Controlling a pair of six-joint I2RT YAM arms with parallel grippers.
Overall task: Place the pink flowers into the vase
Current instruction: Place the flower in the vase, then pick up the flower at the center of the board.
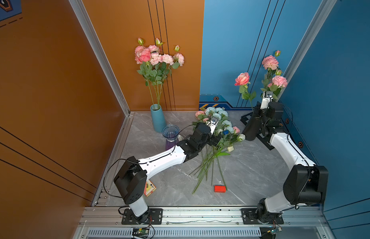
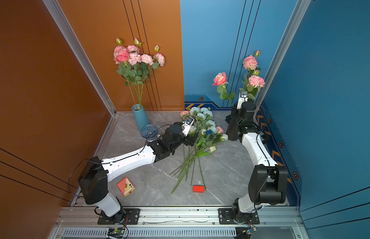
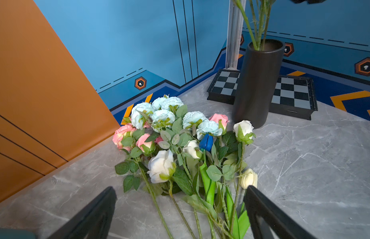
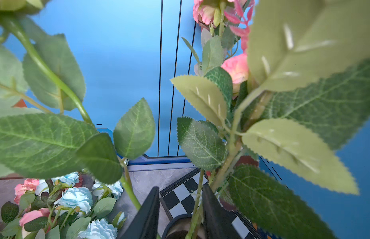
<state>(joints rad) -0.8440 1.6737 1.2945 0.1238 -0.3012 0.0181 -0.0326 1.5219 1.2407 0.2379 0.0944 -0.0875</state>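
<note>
Right wrist view: right end effector [image 4: 180, 187] parted over the mouth of the black vase [image 4: 176, 225], one thin green stem [image 4: 197, 198] standing loose between the jaws, nearer one of them, not pinched; leaves crowding the lens on every side, pink heads above; in both top views three pink flowers [image 1: 270, 62] upright in that vase at the far right of the counter [image 1: 252, 175], another pink bunch [image 1: 157, 55] in the teal vase [image 1: 157, 120] by the back wall. Left wrist view: left end effector [image 3: 180, 188] spread wide, gripping nothing, hovering over the stems of the mixed pile; remaining pink heads [image 3: 123, 134] lying at the pile's edge, tangled with pale blue flowers [image 3: 162, 115] and white flowers [image 3: 161, 165]. Likely trouble on the right: a leaf snagging on a jaw during any pull-away, dragging the stem back out or rocking the tall, narrow vase, set close against the chessboard [image 3: 291, 95]; whether on its edge or just beside, impossible to tell. Likely trouble on the left: crossed stems, so a close here probably catching a white or blue stem along with a pink one, or lifting the whole bundle.
</note>
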